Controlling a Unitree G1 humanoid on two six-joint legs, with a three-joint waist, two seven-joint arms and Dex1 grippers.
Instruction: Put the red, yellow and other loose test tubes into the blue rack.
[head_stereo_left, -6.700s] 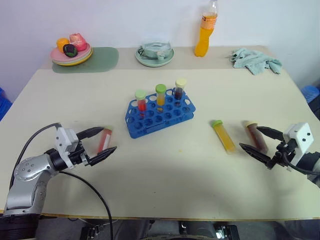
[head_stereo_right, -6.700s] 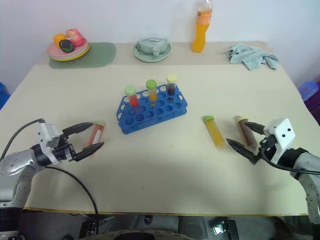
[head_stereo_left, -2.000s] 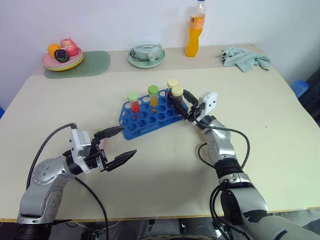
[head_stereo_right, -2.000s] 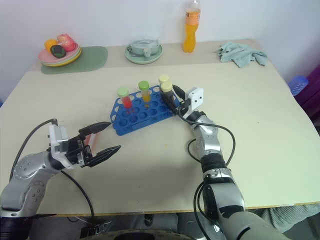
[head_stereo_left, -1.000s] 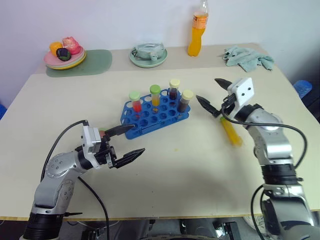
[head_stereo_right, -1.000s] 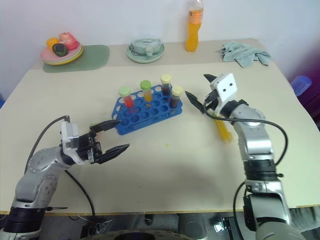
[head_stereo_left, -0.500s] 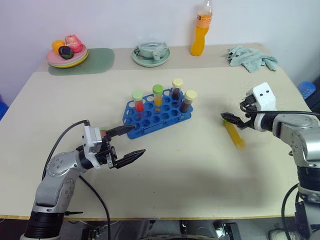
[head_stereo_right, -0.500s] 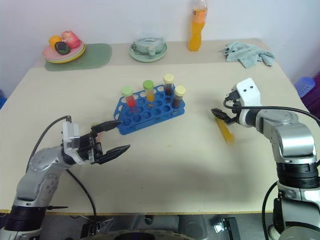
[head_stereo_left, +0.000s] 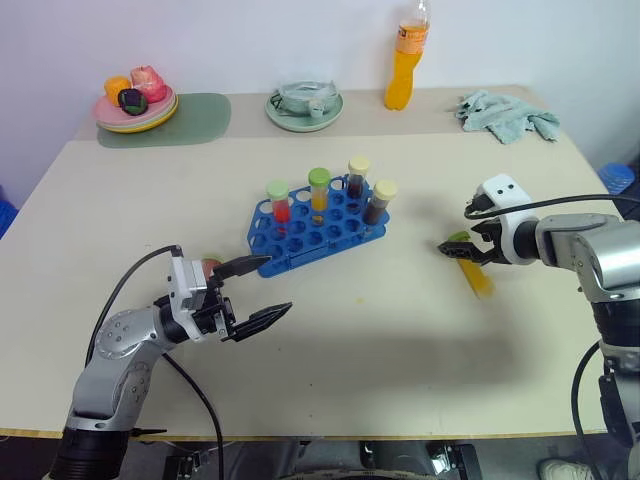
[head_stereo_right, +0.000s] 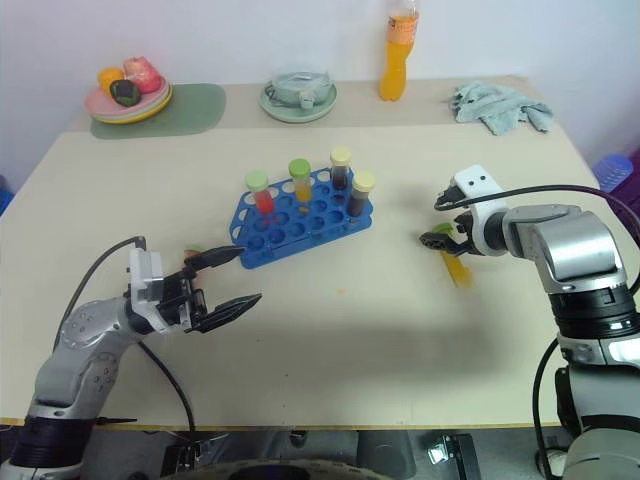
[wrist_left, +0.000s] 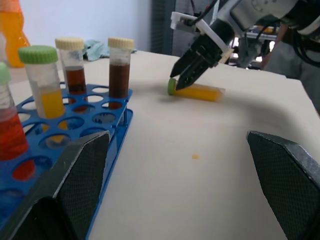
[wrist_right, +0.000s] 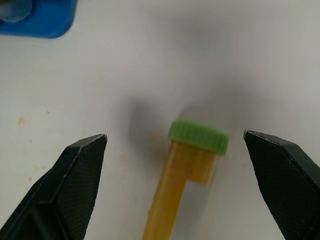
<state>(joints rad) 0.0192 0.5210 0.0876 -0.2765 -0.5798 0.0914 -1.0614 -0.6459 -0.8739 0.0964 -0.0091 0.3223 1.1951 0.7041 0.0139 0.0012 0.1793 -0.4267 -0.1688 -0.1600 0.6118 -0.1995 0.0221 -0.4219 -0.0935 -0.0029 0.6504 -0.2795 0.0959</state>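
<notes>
Red liquid shows in a loose tube (head_stereo_left: 209, 266) lying on the pale surface (head_stereo_left: 380, 330) at the left, just behind the left pincer (head_stereo_left: 255, 292), whose black fingers are spread wide and hold nothing. That tube is largely hidden by the pincer, so its full length cannot be made out.

Near the middle stands the blue rack (head_stereo_left: 318, 232), with four capped tubes upright in it: a red tube (head_stereo_left: 280, 203), a yellow one (head_stereo_left: 319, 190) and two dark brown ones (head_stereo_left: 358, 178) and (head_stereo_left: 380, 202). Most of its holes are empty.

To the right, a yellow tube with a green cap (wrist_right: 186, 169) lies flat on the surface, well apart from the rack. The right pincer (head_stereo_left: 461, 251) hangs over its capped end, angled down, fingers spread on either side of the cap and not touching it.

By this reading four tubes are racked and two are left: the yellow one, about to be picked up, and the red one by the left pincer.
</notes>
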